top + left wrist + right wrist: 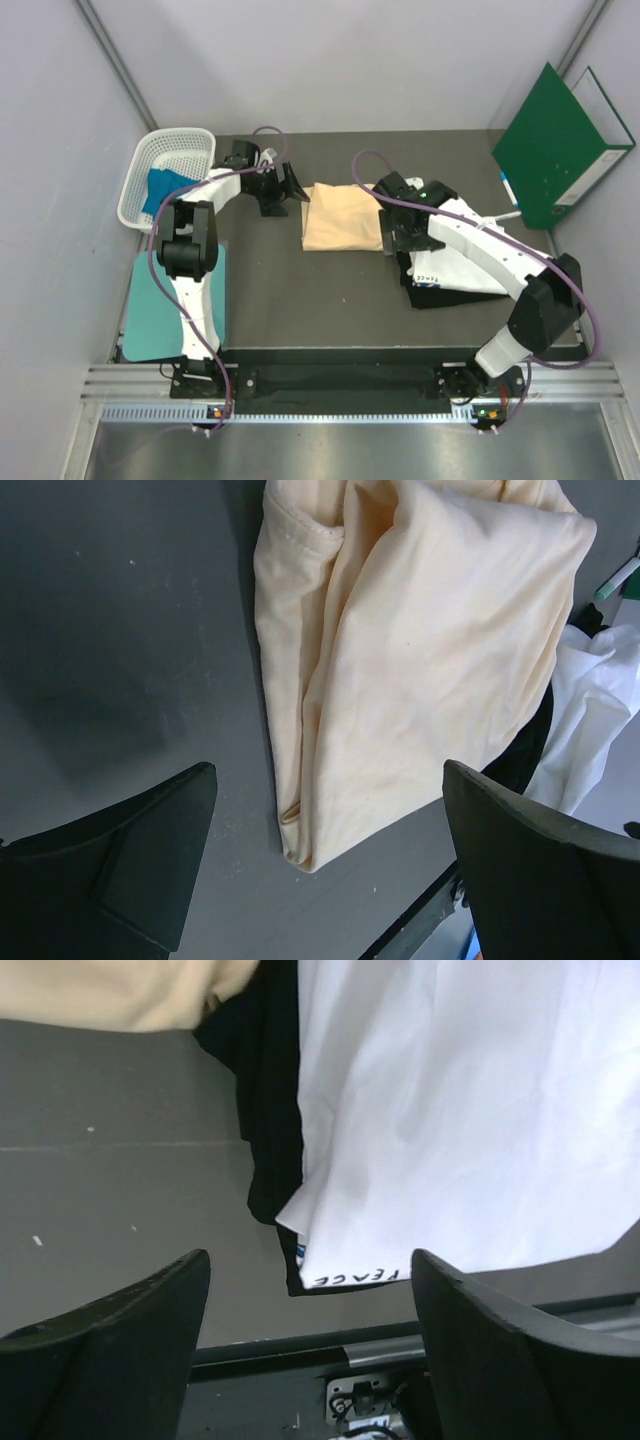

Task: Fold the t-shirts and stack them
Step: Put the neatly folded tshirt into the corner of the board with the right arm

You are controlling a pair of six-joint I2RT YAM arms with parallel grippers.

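Now both arms bend low. The left gripper (292, 190) and right gripper (397, 238) are wide open, holding nothing. The peach shirt (342, 217) lies between them, the white shirt (455, 272) just beside the right one.

We see soft, even light from above, the pale walls (350, 60) bright. In the left wrist view a blurred shadow lies on the dark bench (100, 680); the peach shirt (470, 1110) shows its creases sharply.
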